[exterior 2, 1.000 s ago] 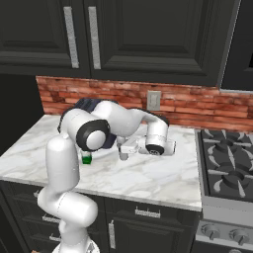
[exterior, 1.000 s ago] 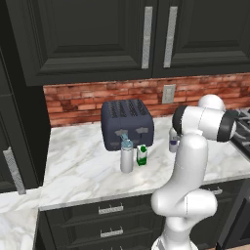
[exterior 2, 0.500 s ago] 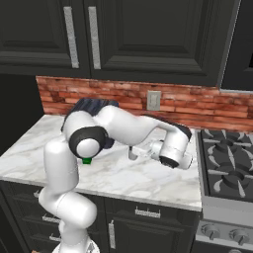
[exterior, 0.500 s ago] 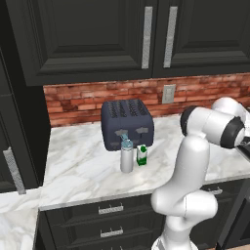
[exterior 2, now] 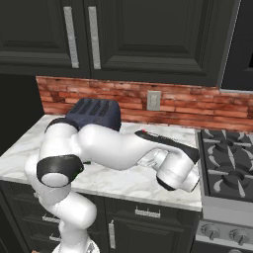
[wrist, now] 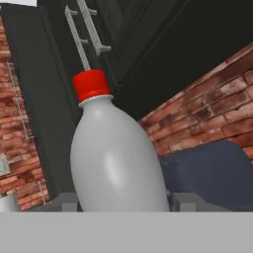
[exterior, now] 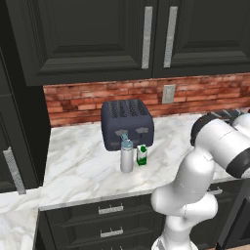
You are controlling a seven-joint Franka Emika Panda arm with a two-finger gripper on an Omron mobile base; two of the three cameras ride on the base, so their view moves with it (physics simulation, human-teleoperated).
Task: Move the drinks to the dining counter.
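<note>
Three drinks (one grey bottle [exterior: 127, 158], one green carton [exterior: 141, 155], one red-capped bottle [wrist: 116, 158]), one toaster [exterior: 127, 123], one wall outlet [exterior: 168, 93]

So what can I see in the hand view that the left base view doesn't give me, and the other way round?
The hand view has the whitish bottle with the red cap up close, sitting between the gripper fingers, which appear closed on it.

The left base view has the grey metal bottle with the light-blue cap and the green-and-white carton standing side by side on the marble worktop, plus the drawers below it.

Both include the dark toaster, the red brick wall and the dark cabinets.
</note>
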